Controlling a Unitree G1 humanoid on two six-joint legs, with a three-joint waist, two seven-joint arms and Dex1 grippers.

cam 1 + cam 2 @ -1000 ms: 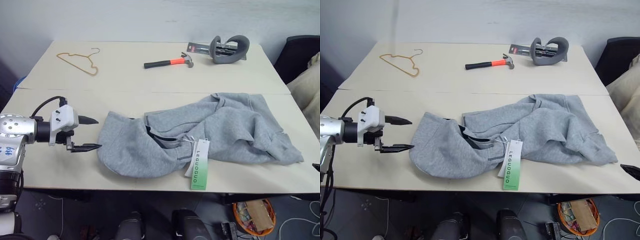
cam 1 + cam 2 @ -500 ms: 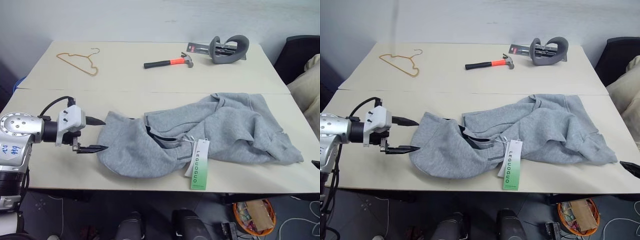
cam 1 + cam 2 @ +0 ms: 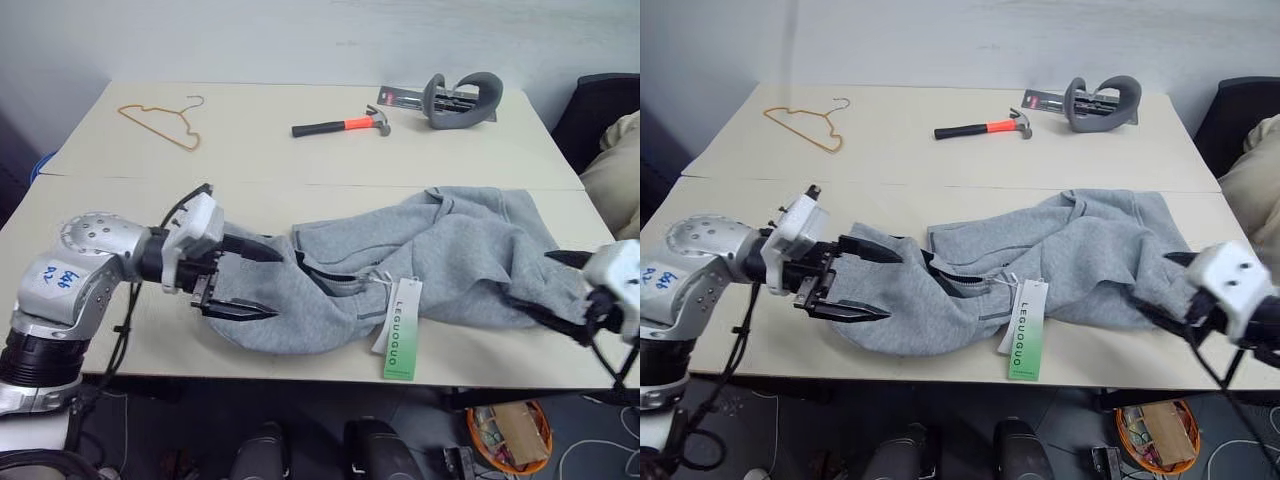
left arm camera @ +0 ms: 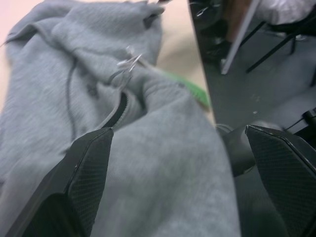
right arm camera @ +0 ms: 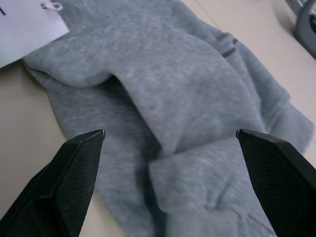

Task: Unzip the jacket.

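Both claws are released and hold nothing, the left claw (image 3: 250, 280) over the hood end of the jacket (image 3: 430, 250) lying crumpled on the counter (image 3: 260, 140), the right claw (image 3: 560, 285) at its other end, so a closing claw may catch only loose fleece, not the zipper.

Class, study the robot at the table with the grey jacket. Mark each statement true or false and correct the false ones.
1. The jacket lies crumpled on the table. True.
2. The left gripper is clamped shut on the hang tag. False: its fingers are open over the hood end of the jacket, and the tag hangs free at the table's front edge.
3. The hammer lies on the far side of the table, apart from the jacket. True.
4. The wire hanger is hooked through the jacket's hood. False: it lies alone at the far left of the table.
5. The right gripper is open at the jacket's other end. True.
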